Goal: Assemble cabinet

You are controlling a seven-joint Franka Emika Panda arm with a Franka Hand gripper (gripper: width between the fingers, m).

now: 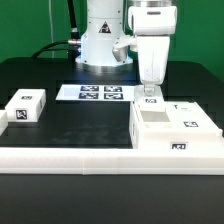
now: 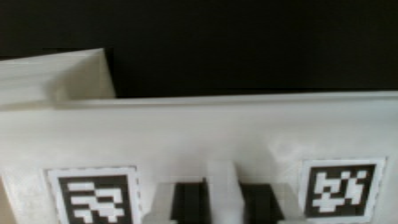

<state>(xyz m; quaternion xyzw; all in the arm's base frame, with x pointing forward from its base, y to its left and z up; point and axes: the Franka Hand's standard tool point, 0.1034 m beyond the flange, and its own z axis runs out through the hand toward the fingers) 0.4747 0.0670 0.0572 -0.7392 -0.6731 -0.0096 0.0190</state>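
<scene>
Gripper (image 1: pixel 150 96) is held low at the far edge of the cabinet (image 1: pixel 172 128), which is set on the black table (image 1: pixel 70 125) at the exterior view's right, just behind a long white ledge (image 1: pixel 60 157). The fingers are nearly closed. A small tagged block (image 1: pixel 25 106) is placed well apart at the left, with the marker board (image 1: pixel 100 93) farther back.

I've got a small tagged piece at the far edge of the cabinet (image 1: pixel 172 128), a large white box with black-and-white tags on its top and front, lying flat on the bench (image 1: pixel 80 120) at the exterior view's right, its square recess facing up.
</scene>
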